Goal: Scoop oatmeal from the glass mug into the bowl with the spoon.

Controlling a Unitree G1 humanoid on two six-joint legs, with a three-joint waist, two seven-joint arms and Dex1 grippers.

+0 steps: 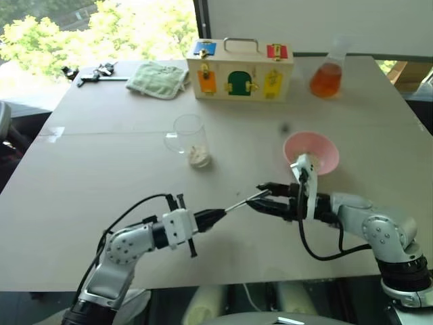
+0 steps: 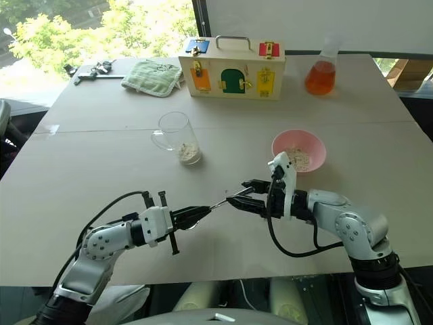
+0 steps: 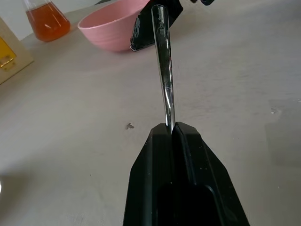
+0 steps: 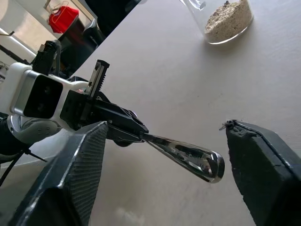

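Two grippers meet over the bare near middle of the table (image 2: 379,142), and the spoon (image 2: 226,200) bridges them. The left gripper (image 2: 201,213) is clamped tight on one end of the spoon, its black fingers (image 3: 176,155) pressed together around the metal, and it points toward 2 o'clock. The shaft runs level above the tabletop and ends between the fingers of the right gripper (image 2: 245,194), which points toward 9 o'clock. The right wrist view shows those two fingers (image 4: 82,160) standing well apart, one on each side of the spoon's rounded end, with clear space on both sides (no contact that I can see).

The glass mug (image 2: 177,137) stands upright at about 11 o'clock from the meeting point, with oatmeal (image 2: 189,153) heaped in its bottom. The bowl (image 2: 298,150) sits at about 1 o'clock, just beyond the right wrist, and holds a small scatter of pale flakes.

Along the far edge, at 12 o'clock, stands a wooden latch box (image 2: 232,68) with coloured doors. A flask of orange liquid (image 2: 321,76) is off to its right, a green cloth (image 2: 153,76) to its left, and a small dark metal tool (image 2: 95,70) at the far left corner
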